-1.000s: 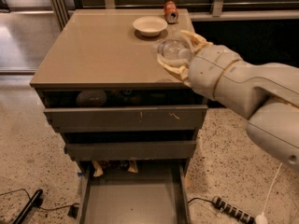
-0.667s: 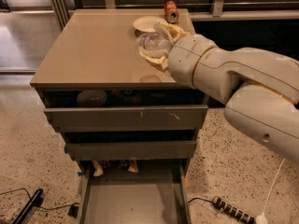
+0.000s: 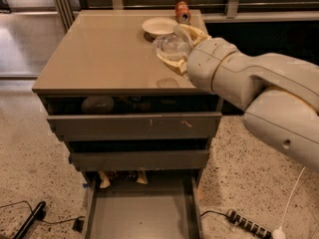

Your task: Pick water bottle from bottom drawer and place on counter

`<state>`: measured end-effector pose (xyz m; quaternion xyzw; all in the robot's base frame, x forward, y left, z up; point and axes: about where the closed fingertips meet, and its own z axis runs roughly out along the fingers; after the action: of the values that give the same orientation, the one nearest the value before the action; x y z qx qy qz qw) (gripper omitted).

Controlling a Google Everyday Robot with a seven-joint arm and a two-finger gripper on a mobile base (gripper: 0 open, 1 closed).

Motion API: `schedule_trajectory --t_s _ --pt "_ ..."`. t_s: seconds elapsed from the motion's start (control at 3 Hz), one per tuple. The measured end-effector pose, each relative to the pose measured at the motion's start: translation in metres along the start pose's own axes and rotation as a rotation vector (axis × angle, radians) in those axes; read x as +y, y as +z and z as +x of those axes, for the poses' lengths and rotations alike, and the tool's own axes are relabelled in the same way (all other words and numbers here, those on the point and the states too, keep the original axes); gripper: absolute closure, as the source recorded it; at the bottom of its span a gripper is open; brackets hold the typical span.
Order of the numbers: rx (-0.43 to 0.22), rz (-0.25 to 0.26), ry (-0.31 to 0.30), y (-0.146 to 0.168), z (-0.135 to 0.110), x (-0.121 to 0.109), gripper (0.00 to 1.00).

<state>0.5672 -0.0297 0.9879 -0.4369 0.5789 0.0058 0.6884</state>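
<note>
The clear water bottle [image 3: 173, 46] is held above the right part of the beige counter [image 3: 104, 54], just in front of a white bowl. My gripper [image 3: 177, 49] is shut on the bottle, its cream fingers [image 3: 171, 63] wrapped around it from the right. The arm reaches in from the right edge of the view. The bottom drawer [image 3: 142, 213] stands pulled out at the foot of the cabinet, its flat grey floor bare at the front.
A white bowl [image 3: 159, 26] and an orange-red soda can [image 3: 182, 12] sit at the back of the counter. The two upper drawers [image 3: 134, 126] are slightly open. Wrappers [image 3: 119, 177] lie at the back of the bottom drawer. Cables and a power strip [image 3: 248, 225] lie on the floor.
My gripper has carried the bottle leftward and further over the counter, from its right edge toward the white bowl.
</note>
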Motion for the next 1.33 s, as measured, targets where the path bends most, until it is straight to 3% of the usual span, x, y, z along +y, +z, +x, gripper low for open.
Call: schedule_trajectory --t_s 0.33,0.67,1.33 --pt "-0.005 0.006 0.036 0.032 0.006 -0.008 1.00" --pt "-0.004 -0.062 0.060 0.118 0.004 0.008 1.00" --pt "0.022 -0.089 0.024 0.121 0.005 0.019 1.00"
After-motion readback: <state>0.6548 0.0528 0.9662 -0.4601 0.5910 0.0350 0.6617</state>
